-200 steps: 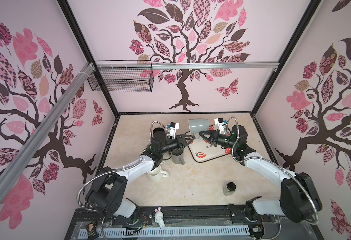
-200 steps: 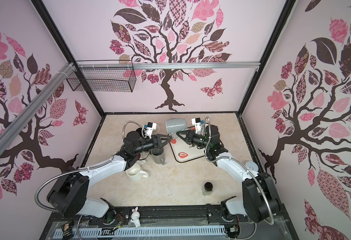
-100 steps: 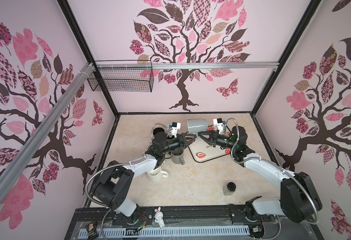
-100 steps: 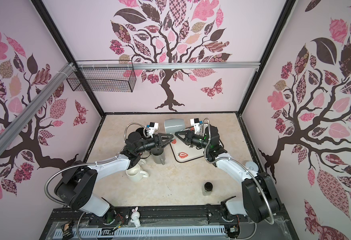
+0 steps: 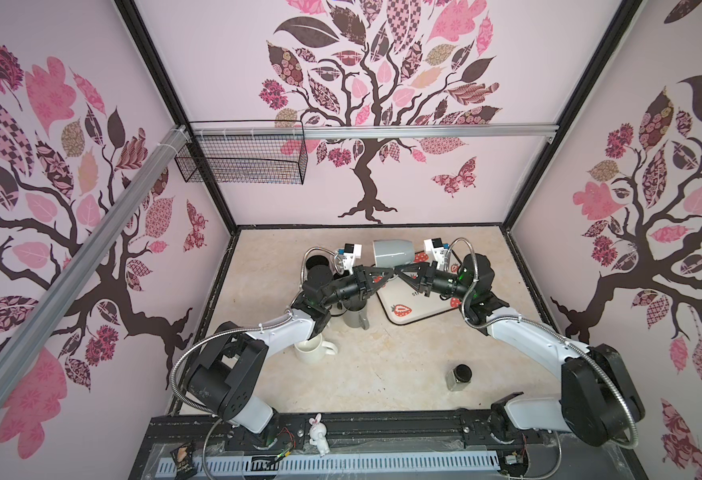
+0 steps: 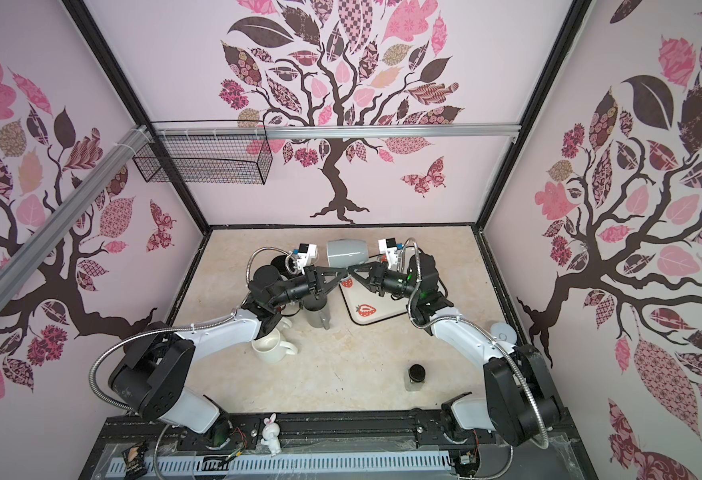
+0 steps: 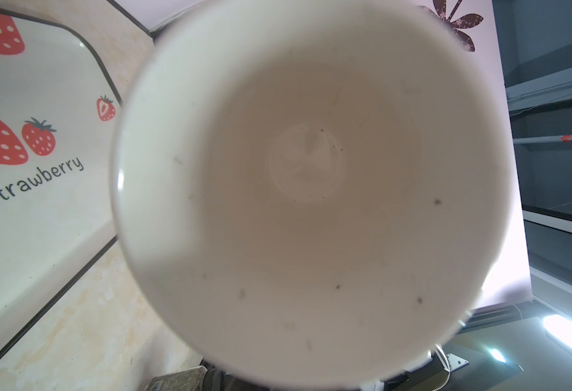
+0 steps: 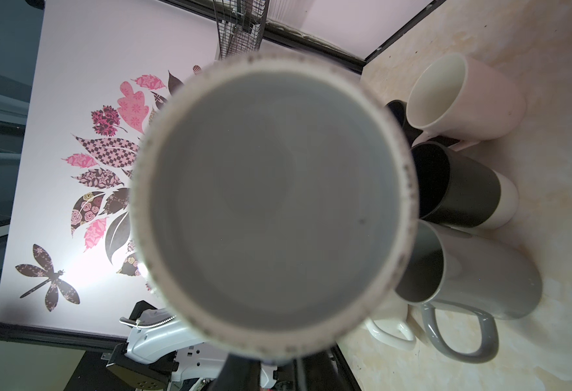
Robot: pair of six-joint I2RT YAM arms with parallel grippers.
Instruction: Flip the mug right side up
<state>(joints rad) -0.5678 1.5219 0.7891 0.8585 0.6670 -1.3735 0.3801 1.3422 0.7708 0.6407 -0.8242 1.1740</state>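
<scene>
Facing sideways, grey mug, cream interior

- The mug lies on its side in the air, over the back of the tray.
- The left gripper is on its left and the right gripper on its right. Their tips meet just in front of it.
- A middle mug stands just left of the tray.
- A front mug stands before it, further left.
- A back mug stands behind.
- A jar stands alone, front right.
</scene>
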